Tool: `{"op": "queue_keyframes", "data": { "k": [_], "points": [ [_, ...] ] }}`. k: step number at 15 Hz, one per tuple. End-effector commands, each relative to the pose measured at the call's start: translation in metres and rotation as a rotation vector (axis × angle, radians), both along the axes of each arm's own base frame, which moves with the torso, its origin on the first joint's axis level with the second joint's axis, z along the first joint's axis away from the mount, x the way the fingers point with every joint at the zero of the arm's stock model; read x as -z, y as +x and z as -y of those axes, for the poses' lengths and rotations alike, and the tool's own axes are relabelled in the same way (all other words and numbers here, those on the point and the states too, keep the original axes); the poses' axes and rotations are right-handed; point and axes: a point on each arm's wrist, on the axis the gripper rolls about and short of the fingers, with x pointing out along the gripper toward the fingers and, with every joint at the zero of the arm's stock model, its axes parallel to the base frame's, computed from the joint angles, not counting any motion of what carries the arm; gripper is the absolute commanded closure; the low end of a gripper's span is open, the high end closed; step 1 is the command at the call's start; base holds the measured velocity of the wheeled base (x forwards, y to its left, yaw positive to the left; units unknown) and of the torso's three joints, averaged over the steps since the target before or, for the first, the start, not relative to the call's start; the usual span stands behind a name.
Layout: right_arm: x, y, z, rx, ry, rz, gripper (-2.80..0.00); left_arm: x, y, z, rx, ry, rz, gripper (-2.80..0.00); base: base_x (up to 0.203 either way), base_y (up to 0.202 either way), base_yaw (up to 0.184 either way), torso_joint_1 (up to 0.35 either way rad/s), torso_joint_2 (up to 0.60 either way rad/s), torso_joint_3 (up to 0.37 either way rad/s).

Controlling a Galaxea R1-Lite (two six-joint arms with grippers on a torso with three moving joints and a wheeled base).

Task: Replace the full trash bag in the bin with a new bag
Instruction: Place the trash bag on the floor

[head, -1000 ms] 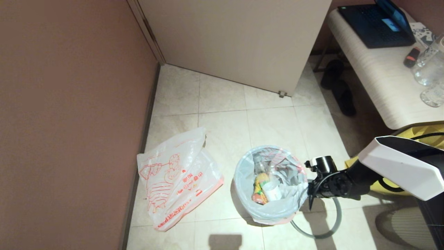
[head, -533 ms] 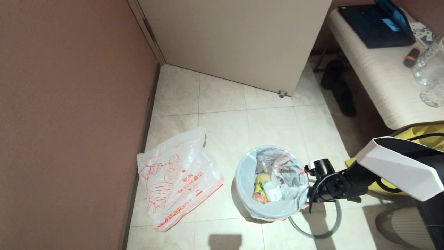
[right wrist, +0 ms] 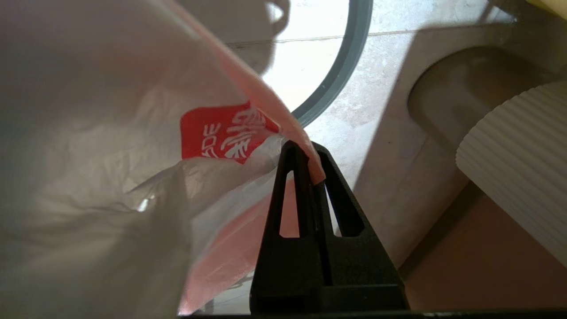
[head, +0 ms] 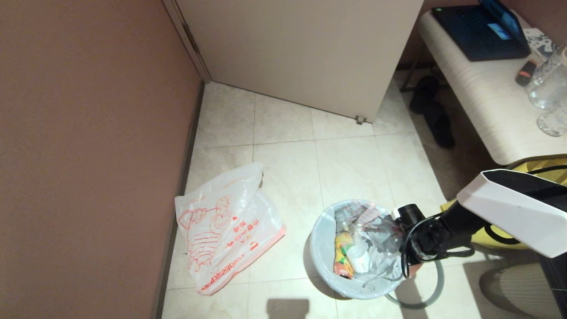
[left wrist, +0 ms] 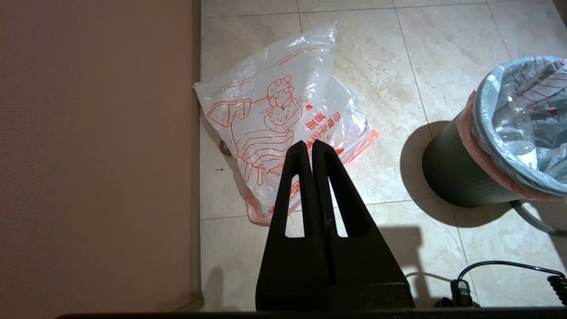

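While pinched shut on the pink rim band of the full trash bag [head: 354, 248], right pincer [head: 404, 271] sits at the bin's right edge, seen from the head camera. From the right wrist camera, both black fingers [right wrist: 294, 177] pressed together with a fold of pink-edged plastic caught between the tips. Full trash bag seated inside the bin [left wrist: 456, 175], a small round dark bucket on the tiled floor [head: 283, 128], holding a yellow-orange packet [head: 343, 261] and a white cup [head: 359, 261]. Grey hoop [head: 436, 290] lying loose on the floor, partly under the bin's right side, no longer clamping the bag's rim. New bag [head: 226, 230], flat and printed with a red cartoon figure, spread on the floor well to the left of the bin, near the wall. Left pincer [left wrist: 308, 148] closed and empty, hanging above the new bag, idle.

Likely step in hand: lifting the full bag out of the bin. Best done by pulling straight up and slowly, keeping the grip firm on the thin film. Risk of tearing judged real, since only a narrow fold is held and the load hangs off one side. Bin light enough, probably, to tip or ride up with the bag; a steady vertical lift favoured over a sideways drag.
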Motion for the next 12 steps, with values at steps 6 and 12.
{"op": "queue_keyframes", "data": {
  "k": [6, 12],
  "points": [
    [-0.081, -0.03, -0.01, 0.061, 0.464, 0.1, 0.0, 0.0, 0.0, 0.0, -0.001, -0.001, 0.0, 0.0, 0.0, 0.0, 0.0, 0.0, 0.0, 0.0],
    [-0.103, -0.043, -0.001, 0.102, 0.617, 0.12, 0.0, 0.0, 0.0, 0.0, 0.001, -0.001, -0.001, 0.0, 0.0, 0.0, 0.0, 0.0, 0.0, 0.0]
  ]
}}
